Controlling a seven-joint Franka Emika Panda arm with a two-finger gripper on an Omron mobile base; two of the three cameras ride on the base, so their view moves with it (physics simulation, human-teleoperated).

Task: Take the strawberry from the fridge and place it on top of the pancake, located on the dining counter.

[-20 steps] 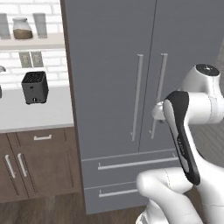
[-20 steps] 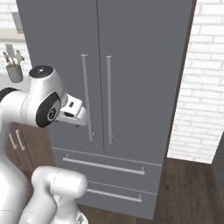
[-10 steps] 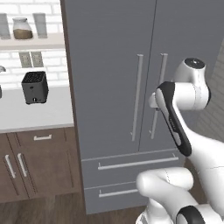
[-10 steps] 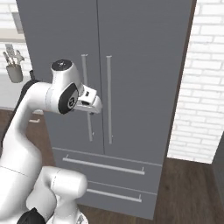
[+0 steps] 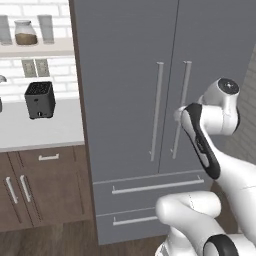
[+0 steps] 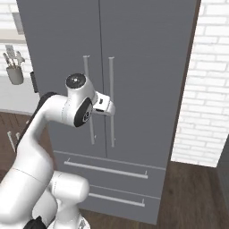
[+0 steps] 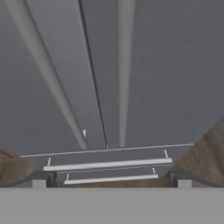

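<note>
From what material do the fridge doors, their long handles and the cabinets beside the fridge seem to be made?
The fridge doors look like matte grey painted or brushed metal: flat, even, without glare. Their handles seem lighter, satin metal bars, pale grey against the doors. The cabinets appear to be dark brown wood, judged by faint grain; it may be only veneer.

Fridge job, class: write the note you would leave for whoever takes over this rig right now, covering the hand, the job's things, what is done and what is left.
Hand: open, holding nothing, raised close in front of the fridge, pointing at the two door handles.
Fridge: both doors shut, both drawers below shut.
Strawberry, pancake and dining counter: not in sight from here.
Done: the arm is up at the doors; no handle gripped yet.
Left: grip a handle, open the door, find and take the strawberry, go to the dining counter, set it on the pancake.
</note>
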